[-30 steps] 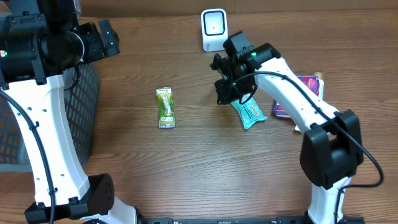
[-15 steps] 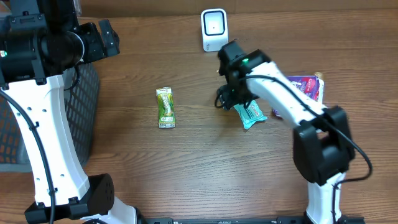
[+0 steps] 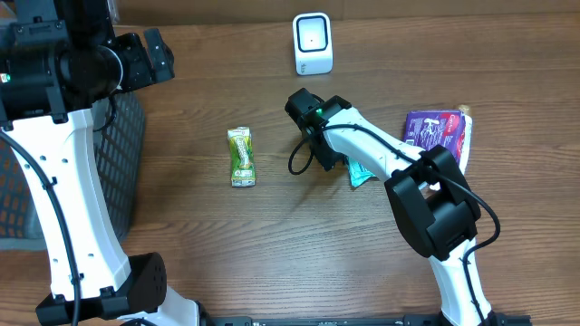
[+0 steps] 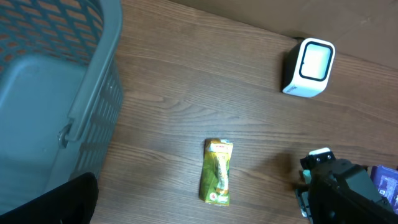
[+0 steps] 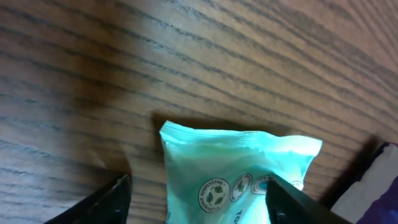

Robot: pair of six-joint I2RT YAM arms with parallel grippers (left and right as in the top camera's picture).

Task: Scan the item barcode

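Task's barely begun, as far as we can judge: no item's up off the surface [image 3: 272, 235] and nothing's held in front of the scanner [image 3: 313, 43] at the far edge. So pick, carry, present the barcode are all left to do.

We take the teal packet [image 5: 242, 163] as the item in hand. It lies flat on the wood, right of centre, near the purple packet [image 3: 437, 131]. The right end effector [image 5: 199, 190] hangs directly over it w/ jaws apart, one finger each side of the packet in the wrist view. Neither finger looks to touch it, so no grip. From overhead the arm hides most of the packet; only its lower end shows.

The left end effector [image 3: 156, 52] is spread wide w/ nothing in it, up by the basket [image 3: 127, 163], well apart from all items. A green packet [image 3: 241, 156] lies left of centre, nothing touching it. No barcode shows on any face we can see.
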